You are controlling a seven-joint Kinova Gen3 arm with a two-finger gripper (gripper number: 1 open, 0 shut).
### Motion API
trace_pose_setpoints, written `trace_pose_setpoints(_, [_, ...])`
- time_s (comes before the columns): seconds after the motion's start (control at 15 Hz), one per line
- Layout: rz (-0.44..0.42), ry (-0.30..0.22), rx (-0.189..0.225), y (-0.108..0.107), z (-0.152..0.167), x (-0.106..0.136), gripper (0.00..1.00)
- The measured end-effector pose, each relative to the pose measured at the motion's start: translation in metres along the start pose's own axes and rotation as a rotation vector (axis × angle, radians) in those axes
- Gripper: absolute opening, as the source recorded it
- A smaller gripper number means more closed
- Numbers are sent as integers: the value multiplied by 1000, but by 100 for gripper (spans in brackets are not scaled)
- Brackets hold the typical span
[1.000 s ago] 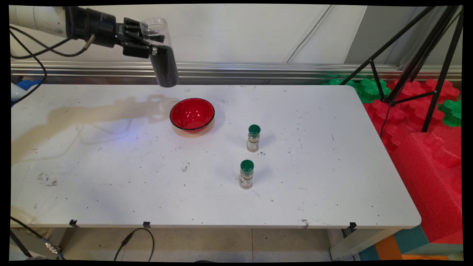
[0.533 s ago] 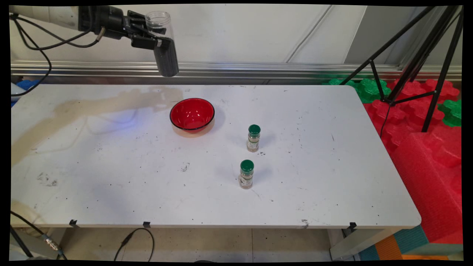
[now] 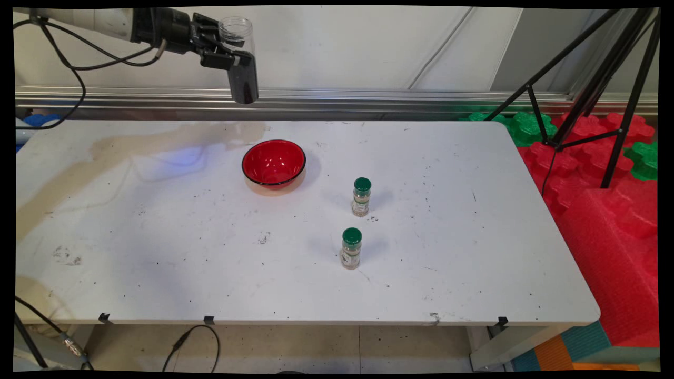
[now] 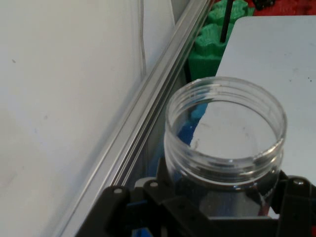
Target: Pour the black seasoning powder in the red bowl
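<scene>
My gripper (image 3: 231, 55) is shut on a clear open-mouthed jar (image 3: 239, 58), held high above the table's far edge, up and left of the red bowl (image 3: 274, 162). The jar stands nearly upright and its lower part is filled with dark contents. In the hand view the jar (image 4: 226, 143) fills the lower middle with its open mouth toward the camera, and the gripper (image 4: 217, 197) clasps it from both sides. Two small bottles with green caps stand on the table, one (image 3: 361, 196) right of the bowl and one (image 3: 351, 247) nearer the front.
The white table (image 3: 474, 252) carries the arm's brownish shadow on its left. An aluminium rail (image 3: 368, 97) runs along the wall behind. A black tripod (image 3: 590, 79) and red and green foam blocks (image 3: 605, 173) stand to the right. Black cables (image 3: 58, 63) hang from the arm.
The gripper has carried the jar back and slightly right, toward the wall. The bowl and both bottles have not moved.
</scene>
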Motion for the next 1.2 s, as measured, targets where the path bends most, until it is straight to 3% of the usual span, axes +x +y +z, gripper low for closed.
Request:
trace_pose_setpoints(0.47, [74,17,-33,-8,19,-5,0])
trace_pose_setpoints(1.2, [229,75,-159,-23,65,-20,0])
